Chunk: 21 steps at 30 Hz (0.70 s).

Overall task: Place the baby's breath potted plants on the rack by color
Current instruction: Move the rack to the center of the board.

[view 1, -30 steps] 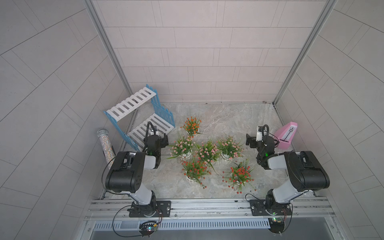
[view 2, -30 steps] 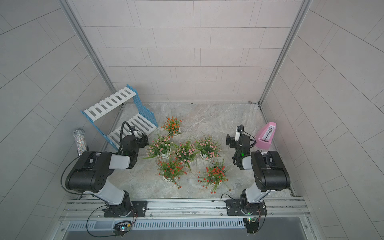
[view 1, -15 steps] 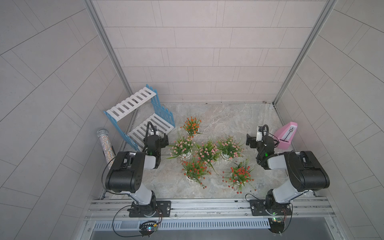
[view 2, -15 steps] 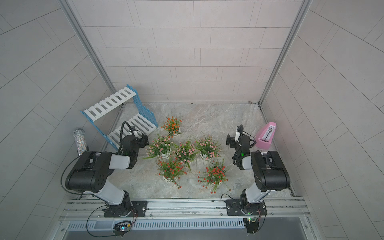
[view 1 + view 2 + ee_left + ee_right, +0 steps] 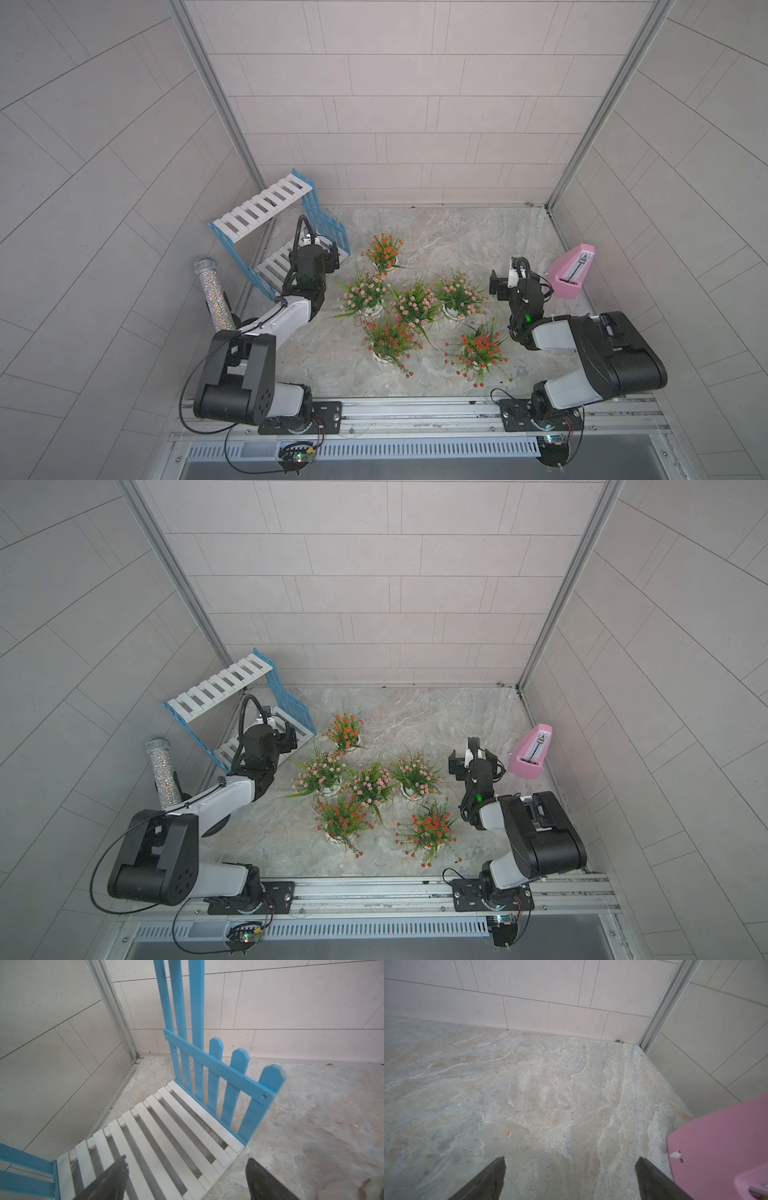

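Six baby's breath potted plants stand clustered mid-floor in both top views. Three are pink: (image 5: pixel 363 291), (image 5: pixel 413 301), (image 5: pixel 459 293). Three are red-orange: (image 5: pixel 382 251), (image 5: pixel 388 338), (image 5: pixel 478 351). The rack (image 5: pixel 266 205) stands at the back left, with white slats and blue picket sides, and both shelves are bare. My left gripper (image 5: pixel 187 1161) is open over the front corner of the lower shelf (image 5: pixel 166 1126) and holds nothing; it also shows in a top view (image 5: pixel 328 257). My right gripper (image 5: pixel 571 1159) is open over bare floor, right of the plants (image 5: pixel 505 286).
A pink metronome (image 5: pixel 573 272) sits by the right wall, close to my right gripper, and its corner shows in the right wrist view (image 5: pixel 720 1147). A glittery silver tube (image 5: pixel 212 295) stands left of the rack. Tiled walls close in three sides, and a rail runs along the front.
My left arm has reached farther back, so its gripper is now over the rack's lower shelf. The right arm has moved slightly toward the front, and the plants have not moved.
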Available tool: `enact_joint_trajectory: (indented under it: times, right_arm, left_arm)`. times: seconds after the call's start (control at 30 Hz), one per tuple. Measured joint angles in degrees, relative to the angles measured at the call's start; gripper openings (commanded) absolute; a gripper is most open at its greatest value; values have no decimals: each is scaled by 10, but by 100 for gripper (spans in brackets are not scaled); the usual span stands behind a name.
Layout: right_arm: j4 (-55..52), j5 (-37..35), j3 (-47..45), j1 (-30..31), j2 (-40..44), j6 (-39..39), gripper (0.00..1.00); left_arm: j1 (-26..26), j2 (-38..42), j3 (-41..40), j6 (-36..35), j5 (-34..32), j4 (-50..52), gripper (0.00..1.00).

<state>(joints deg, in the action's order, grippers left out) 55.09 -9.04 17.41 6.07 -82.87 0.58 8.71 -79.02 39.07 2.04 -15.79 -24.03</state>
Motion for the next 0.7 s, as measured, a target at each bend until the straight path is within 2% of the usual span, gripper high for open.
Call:
enact_joint_trajectory:
  times: [0.13,0.23,0.43,0.7]
  right_arm:
    - [-60,-20,31,38,57,-25,100]
    - [-116,-8,58,57,104,-29,99]
    - [-229,59,139,77,158,-2,97]
    - [-333,154,150,123,217,44,93]
  left_arm:
    - [30,-2,41,23,-19,69,90]
    - [36,-14,89,58,-28,125,89]
    - [46,-70,206,139,-61,205,86]
    - [50,-196,367,239,-91,295,84]
